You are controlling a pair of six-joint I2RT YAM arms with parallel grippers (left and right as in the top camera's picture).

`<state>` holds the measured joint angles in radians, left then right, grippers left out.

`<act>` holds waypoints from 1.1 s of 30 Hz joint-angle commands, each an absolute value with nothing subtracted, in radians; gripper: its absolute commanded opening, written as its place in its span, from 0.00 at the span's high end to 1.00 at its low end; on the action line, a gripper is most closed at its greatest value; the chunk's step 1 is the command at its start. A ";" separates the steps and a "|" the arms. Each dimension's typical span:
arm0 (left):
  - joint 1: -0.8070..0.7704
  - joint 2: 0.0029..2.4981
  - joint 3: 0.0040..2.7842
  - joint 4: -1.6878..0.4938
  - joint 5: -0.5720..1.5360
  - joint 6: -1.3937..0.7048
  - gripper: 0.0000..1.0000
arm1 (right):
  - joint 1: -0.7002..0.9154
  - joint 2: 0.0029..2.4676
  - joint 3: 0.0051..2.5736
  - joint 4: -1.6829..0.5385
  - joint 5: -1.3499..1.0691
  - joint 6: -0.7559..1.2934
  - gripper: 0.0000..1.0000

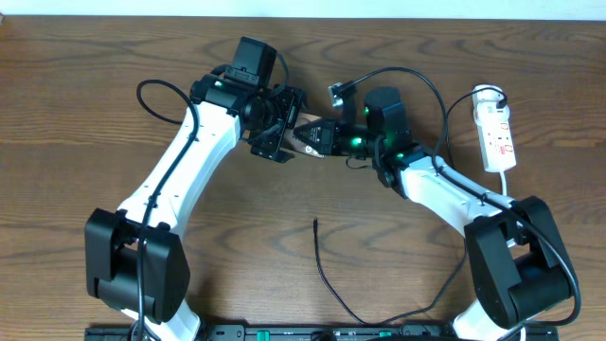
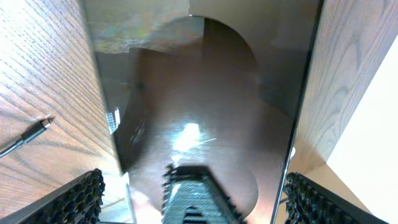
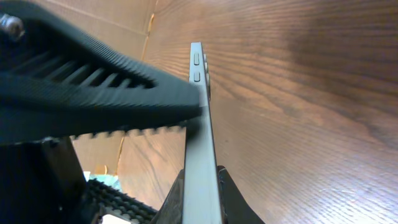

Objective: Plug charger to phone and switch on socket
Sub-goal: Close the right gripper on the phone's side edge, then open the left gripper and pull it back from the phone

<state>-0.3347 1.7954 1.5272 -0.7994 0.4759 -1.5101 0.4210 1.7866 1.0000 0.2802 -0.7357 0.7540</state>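
Observation:
The phone (image 1: 307, 134) is held off the table between my two grippers, at the back middle. My right gripper (image 1: 324, 138) is shut on it; the right wrist view shows the phone (image 3: 198, 124) edge-on between the fingers (image 3: 202, 196). My left gripper (image 1: 281, 128) is open, with one finger on each side of the phone's width. Its wrist view is filled by the dark face and brown oval (image 2: 205, 93), between the fingers (image 2: 193, 202). The charger's plug tip (image 1: 315, 224) lies loose on the table and also shows in the left wrist view (image 2: 38, 129). The socket (image 1: 496, 133) lies at the far right.
The charger's black cable (image 1: 333, 289) runs from the tip towards the front edge. The strip's white cord (image 1: 507, 185) drops past the right arm. Black arm cables loop behind both wrists.

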 commanded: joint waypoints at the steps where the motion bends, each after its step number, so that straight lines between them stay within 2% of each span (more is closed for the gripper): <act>1: -0.302 1.773 1.554 -0.799 0.548 -1.468 0.10 | 0.390 1.786 1.015 0.281 -0.746 0.740 0.99; 10: -0.183 1.773 1.554 -0.799 0.673 -1.245 0.10 | 0.301 1.786 1.015 0.242 -0.744 0.814 0.99; 15: -0.115 1.773 1.554 -0.797 0.663 -1.089 0.09 | 0.265 1.786 1.015 0.242 -0.693 1.073 0.99; 22: -0.038 1.773 1.554 -0.764 0.643 -0.962 0.09 | 0.265 1.786 1.015 0.254 -0.659 1.556 0.99; 30: -0.016 1.781 1.537 -0.590 0.651 -0.966 0.09 | 0.334 1.786 1.015 0.459 -0.656 1.801 0.99; 33: -0.016 1.790 1.496 -0.440 0.743 -0.994 0.09 | 0.361 1.786 1.015 0.552 -0.629 1.842 0.99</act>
<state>-0.0196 1.7954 1.5227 -0.5228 0.6636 -0.9905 0.3340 1.7870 0.9993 0.5064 -0.6441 1.7287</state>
